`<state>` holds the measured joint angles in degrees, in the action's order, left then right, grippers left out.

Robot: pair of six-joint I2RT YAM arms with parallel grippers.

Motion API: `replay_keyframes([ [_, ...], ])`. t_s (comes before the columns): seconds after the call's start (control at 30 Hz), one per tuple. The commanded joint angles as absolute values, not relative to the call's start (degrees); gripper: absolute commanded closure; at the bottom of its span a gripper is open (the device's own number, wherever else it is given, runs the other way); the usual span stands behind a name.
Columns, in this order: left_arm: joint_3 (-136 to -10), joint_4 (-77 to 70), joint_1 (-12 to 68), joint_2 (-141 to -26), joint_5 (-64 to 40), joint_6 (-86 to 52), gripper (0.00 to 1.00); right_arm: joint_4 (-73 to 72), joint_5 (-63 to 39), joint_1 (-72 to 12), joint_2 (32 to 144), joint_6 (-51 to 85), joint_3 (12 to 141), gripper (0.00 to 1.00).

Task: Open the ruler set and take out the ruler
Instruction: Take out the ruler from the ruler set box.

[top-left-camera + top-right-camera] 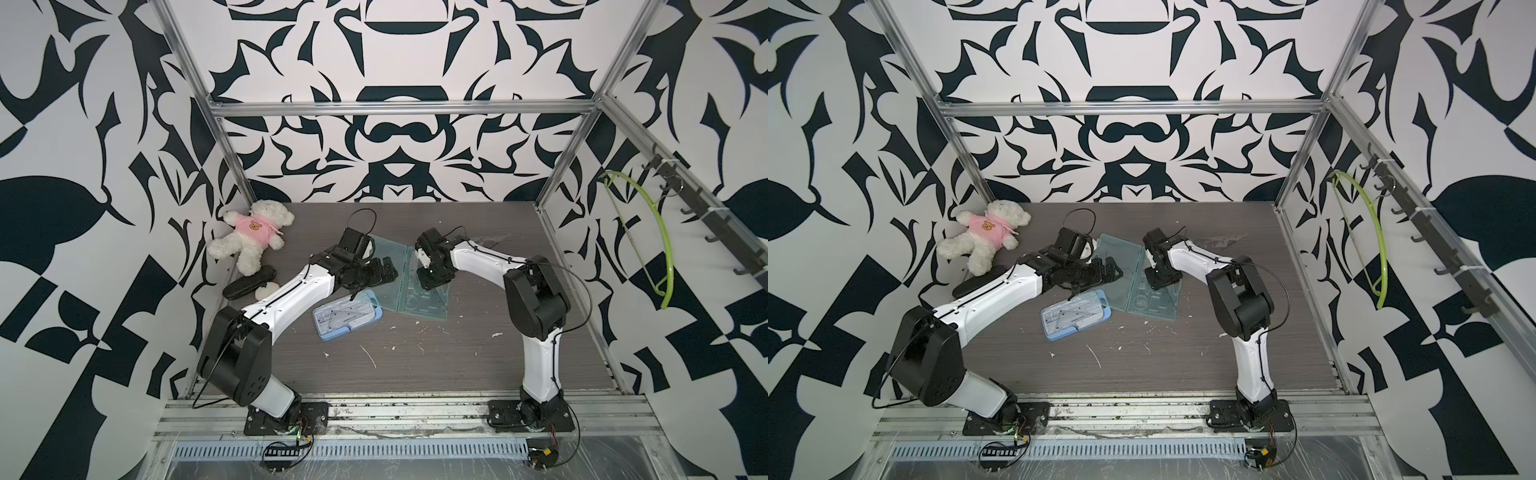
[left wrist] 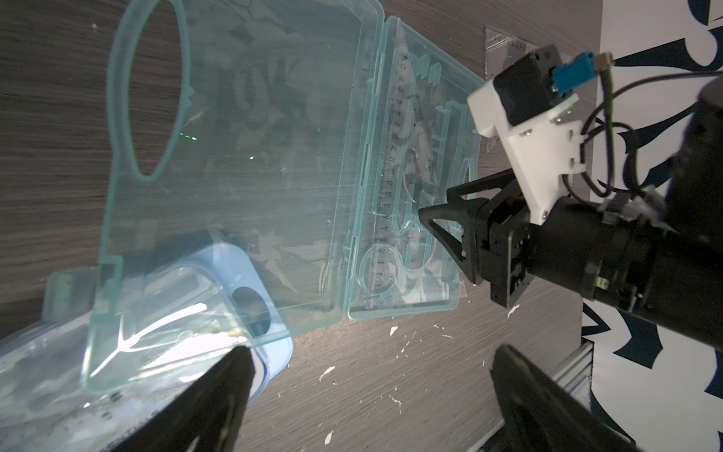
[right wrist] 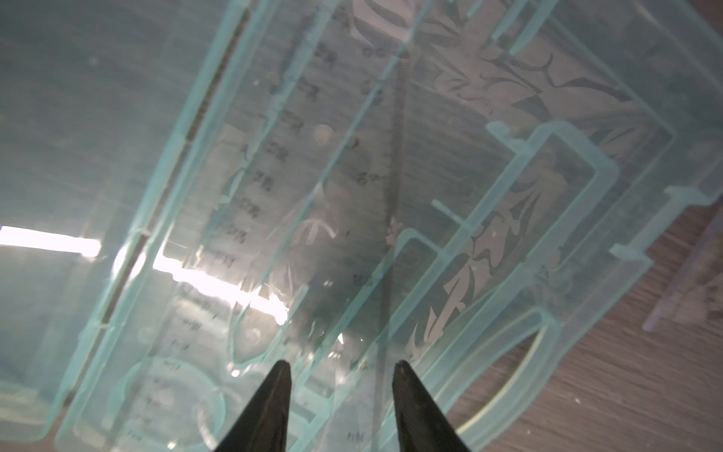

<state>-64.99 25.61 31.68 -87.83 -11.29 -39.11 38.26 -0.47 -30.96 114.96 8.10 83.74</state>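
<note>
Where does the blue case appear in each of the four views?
Top view: blue case, mid-table, touching the green case.
Top view: same spot.
Left wrist: blue case partly under the green case's lid.
Right wrist: not in it.
Shared landmark: the open green case, in all four views.

Top views: bright, even, sharp; straight lines bow near the frame edges.
Left wrist view: dimmer; white glare on the clear case (image 2: 254, 176), lower left.
Right wrist view: soft, hazy; glare streak at left centre.
</note>
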Motion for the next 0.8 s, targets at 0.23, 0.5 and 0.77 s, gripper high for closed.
replay_keyframes([
  [0.23,-66.6,26.3,32.1,-89.1,-10.9,-38.0,0.01,38.7,1.5,-31.3,111.3,8.1,81.3,0.57],
  [0.5,-66.5,26.2,32.1,-89.2,-10.7,-37.9,0.01,37.8,2.0,-31.3,113.7,8.2,81.3,0.61],
  [0.77,-66.5,26.3,32.2,-89.2,-10.6,-38.0,0.01,36.9,2.5,-31.3,116.4,8.2,81.3,0.65],
])
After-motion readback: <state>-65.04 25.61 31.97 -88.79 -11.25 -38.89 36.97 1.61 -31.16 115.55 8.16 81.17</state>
